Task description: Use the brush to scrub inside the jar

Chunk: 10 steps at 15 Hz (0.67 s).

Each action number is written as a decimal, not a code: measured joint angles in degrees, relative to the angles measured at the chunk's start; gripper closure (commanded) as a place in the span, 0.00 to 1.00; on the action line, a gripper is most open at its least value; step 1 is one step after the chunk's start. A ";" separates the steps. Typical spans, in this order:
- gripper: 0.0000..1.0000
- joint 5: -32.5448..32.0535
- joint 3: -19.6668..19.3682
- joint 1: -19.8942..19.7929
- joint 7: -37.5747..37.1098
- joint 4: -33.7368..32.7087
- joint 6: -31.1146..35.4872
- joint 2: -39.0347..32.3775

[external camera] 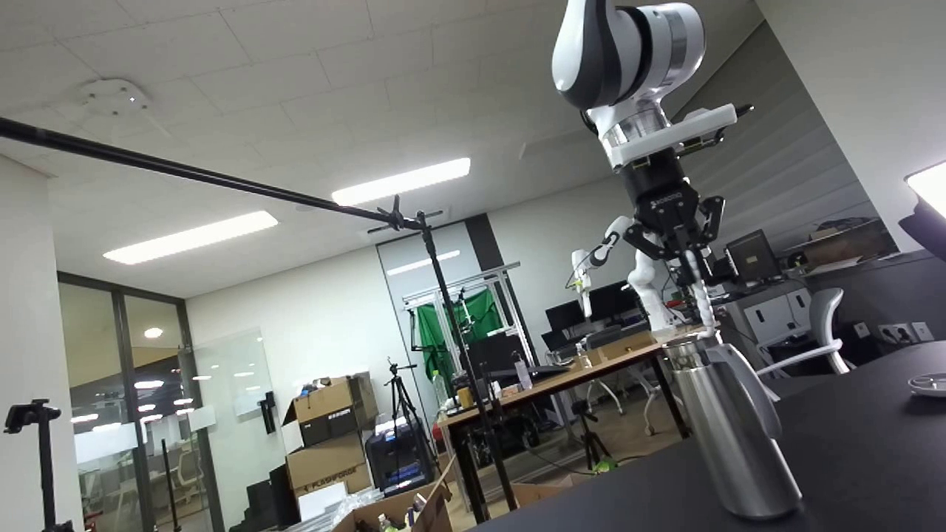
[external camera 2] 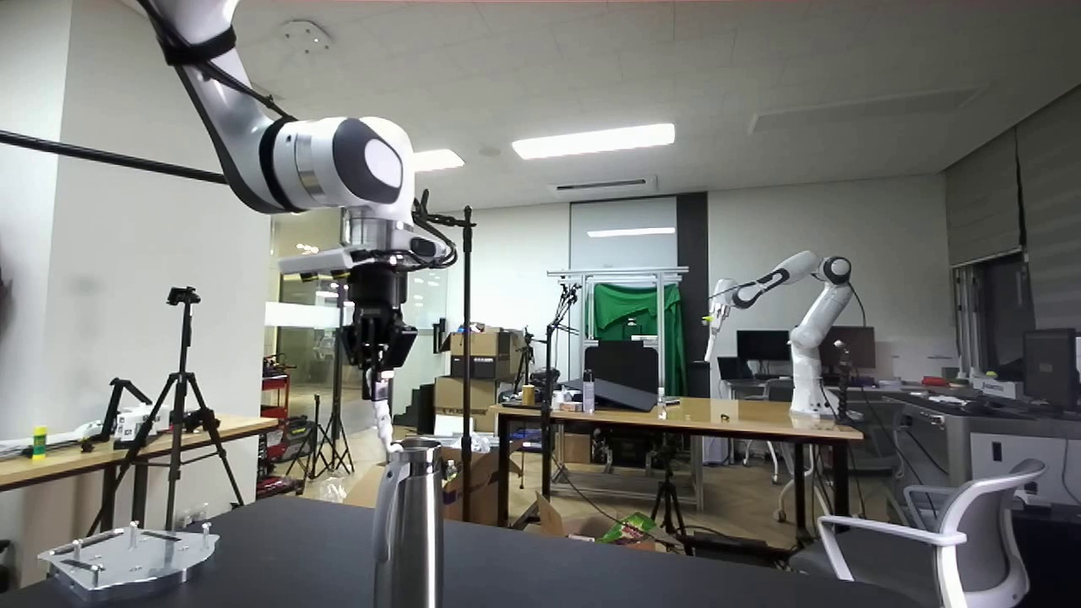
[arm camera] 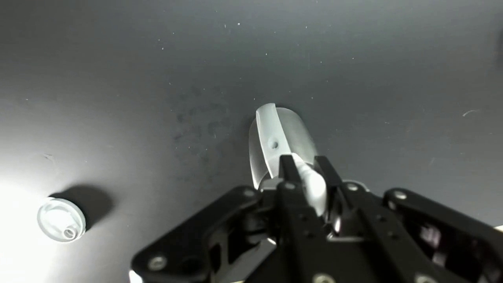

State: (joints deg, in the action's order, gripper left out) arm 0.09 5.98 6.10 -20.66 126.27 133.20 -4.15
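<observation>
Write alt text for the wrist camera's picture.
Black jaws hold a slim white brush near the top of a silvery metal jar with a pale handle. A round whitish lid-like piece lies at left on the dark tabletop.

Passable room separates the jar (arm camera: 276, 134) from the round lid (arm camera: 61, 219).

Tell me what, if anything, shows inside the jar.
The jar is opaque, so its depths are hidden. The brush shows down to the jar's top, by the handle; whether any dips inside is unclear.
</observation>
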 measured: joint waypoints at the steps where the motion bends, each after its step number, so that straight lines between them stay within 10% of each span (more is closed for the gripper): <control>1: 0.96 -0.08 0.08 0.14 0.06 -0.18 -0.20 0.05; 10: 0.96 0.09 -0.41 -0.49 4.32 -6.76 -11.92 7.60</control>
State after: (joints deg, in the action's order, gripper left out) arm 0.18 5.57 5.61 -16.33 119.50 121.29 3.45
